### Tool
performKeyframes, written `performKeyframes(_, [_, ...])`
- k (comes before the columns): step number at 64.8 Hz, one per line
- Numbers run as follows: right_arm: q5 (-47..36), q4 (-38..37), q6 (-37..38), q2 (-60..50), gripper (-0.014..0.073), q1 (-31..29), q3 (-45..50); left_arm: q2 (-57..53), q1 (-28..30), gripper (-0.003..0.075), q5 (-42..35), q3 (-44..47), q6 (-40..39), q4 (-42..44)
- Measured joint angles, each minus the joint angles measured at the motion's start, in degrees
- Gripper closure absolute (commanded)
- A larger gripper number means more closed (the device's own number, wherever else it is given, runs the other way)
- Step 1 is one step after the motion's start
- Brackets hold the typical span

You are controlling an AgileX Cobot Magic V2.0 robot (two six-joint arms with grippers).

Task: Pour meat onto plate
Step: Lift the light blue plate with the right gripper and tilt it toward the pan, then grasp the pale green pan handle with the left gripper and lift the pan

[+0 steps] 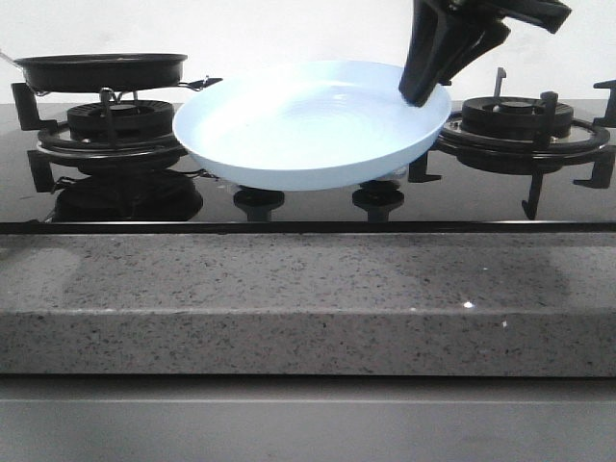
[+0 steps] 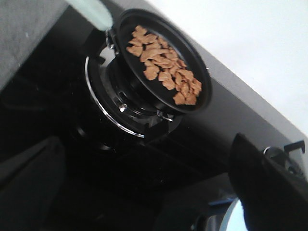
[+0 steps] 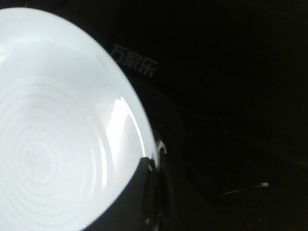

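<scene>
The pale blue plate [image 1: 308, 125] hangs tilted above the middle of the black hob. My right gripper [image 1: 423, 91] is shut on its right rim. In the right wrist view the plate [image 3: 48, 144] fills one side, with a dark finger [image 3: 139, 197] over its rim. The meat [image 2: 163, 65], many small orange-brown pieces, lies in the black frying pan [image 2: 204, 101] on the left burner. In the front view the pan [image 1: 101, 69] hides the meat. My left gripper [image 2: 149, 192] is open and empty. A bit of the plate [image 2: 231, 219] shows beside it.
The pan has a pale green handle [image 2: 91, 9]. The left burner grate [image 1: 106, 125] and the right burner [image 1: 525, 120] stand on the glass hob. Two knobs [image 1: 258, 200] sit under the plate. A grey granite counter edge [image 1: 308, 289] runs along the front.
</scene>
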Motion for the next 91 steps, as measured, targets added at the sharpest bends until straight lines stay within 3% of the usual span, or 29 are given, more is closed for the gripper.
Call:
performKeyframes(19, [0.0,0.0,0.0,0.0,0.0663,0.0,0.0,18.4,7.3,0.0049,10.2,-14.6,1.3,-6.6])
performKeyframes(40, [0.0,0.0,0.0,0.0,0.0663,0.0,0.0,31.7,7.6,0.0049,11.4,-26.2,1.5,-7.4])
performKeyframes(58, [0.0,0.0,0.0,0.0,0.0663,0.0,0.0,37.8,7.7,0.0060,11.3,-30.1,1.6,-8.3])
performKeyframes(66, [0.0,0.0,0.0,0.0,0.0663,0.0,0.0,38.3,7.7,0.0181,11.0,-30.1,1.6,-8.6])
performKeyframes(76, [0.0,0.0,0.0,0.0,0.0663,0.0,0.0,38.3,7.7,0.0480,11.0,-30.2,1.6,-8.7])
performKeyframes(83, [0.0,0.0,0.0,0.0,0.0663,0.0,0.0,38.3,7.7,0.0637,10.8,-30.2,1.6,-9.3])
performKeyframes(91, [0.0,0.0,0.0,0.0,0.0663,0.0,0.0,38.1,7.7,0.0725,10.0,-30.6,1.1,-11.6])
